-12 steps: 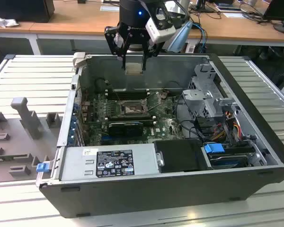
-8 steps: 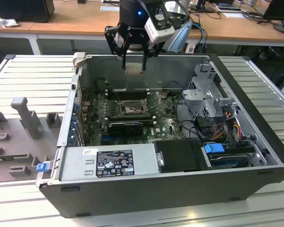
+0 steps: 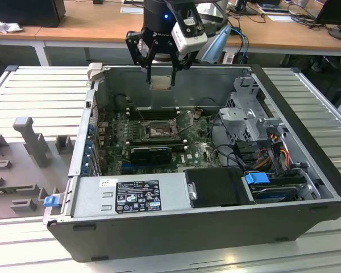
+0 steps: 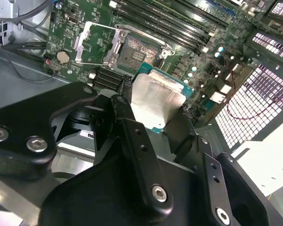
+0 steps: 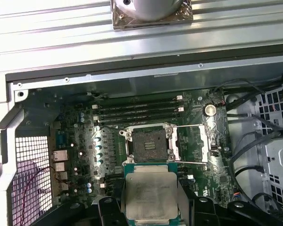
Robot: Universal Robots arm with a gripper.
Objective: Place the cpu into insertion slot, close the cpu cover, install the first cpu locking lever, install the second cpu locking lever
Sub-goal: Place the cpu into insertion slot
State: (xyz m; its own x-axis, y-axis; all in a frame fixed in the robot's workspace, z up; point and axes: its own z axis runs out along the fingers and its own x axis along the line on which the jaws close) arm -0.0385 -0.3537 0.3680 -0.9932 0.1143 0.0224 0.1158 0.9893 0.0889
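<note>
So the step here is the first one, getting the chip into the socket. The gripper (image 3: 161,79) is pinching the cpu (image 5: 150,197) by two opposite edges, metal lid facing up. It hangs over the open computer case (image 3: 159,230), up by the far wall and well above the motherboard (image 5: 75,141). The insertion slot (image 5: 148,145) sits mid-board, between the two banks of memory slots (image 5: 137,110), and it's bare. The cpu cover (image 5: 174,143) is flipped open and lies on the exterior view's right of the socket, so nothing blocks the way in. My take on doing this well: keep the chip dead flat, square its edges to the socket rim, and bring it straight down, no sliding sideways. Those contacts look like they'd bend if you drag anything across them. I'd also check the corner orientation, which I honestly can't read from here. Count-wise I get one cpu, one socket, one cover, one gripper and two banks of memory slots. The locking levers are just thin wire around the socket, and I can't count them with confidence.
</note>
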